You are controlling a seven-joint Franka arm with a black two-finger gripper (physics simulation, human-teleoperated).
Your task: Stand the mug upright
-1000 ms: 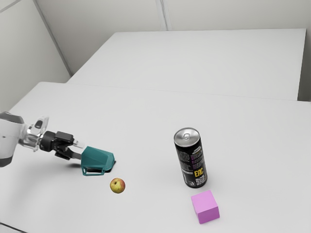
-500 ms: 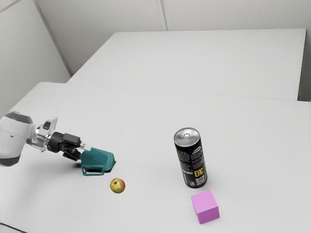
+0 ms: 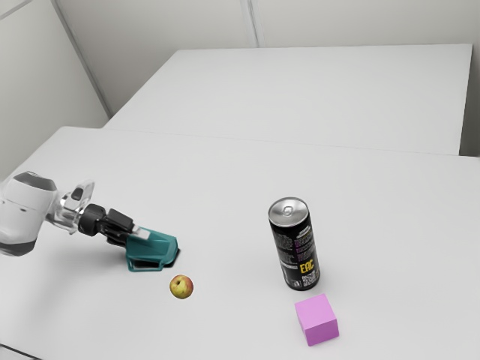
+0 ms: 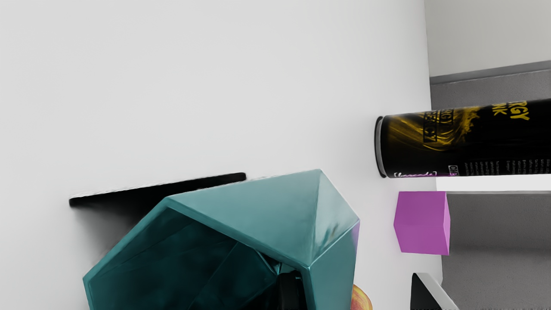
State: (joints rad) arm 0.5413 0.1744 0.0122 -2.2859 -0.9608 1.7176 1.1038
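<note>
The teal mug (image 3: 154, 247) lies on its side on the table, with its handle toward the bottom of the exterior view. My gripper (image 3: 140, 233) is at the mug's mouth. In the wrist view the mug (image 4: 258, 206) has its mouth facing the camera, and my gripper (image 4: 358, 289) straddles its wall. One dark finger (image 4: 289, 288) reaches inside the mug, while the other finger (image 4: 426, 290) stands outside with a visible gap to the wall. The mug's handle is out of sight in the wrist view.
An apple (image 3: 181, 286) lies close to the mug, toward the exterior view's right. Farther that way stand a tall black can (image 3: 296, 247) and a pink cube (image 3: 317, 320), all on the white table (image 3: 217, 180).
My hand has advanced toward the exterior view's right, bringing one finger into the mug's mouth. The mug has shifted very slightly; apple, can and cube are where they were.
</note>
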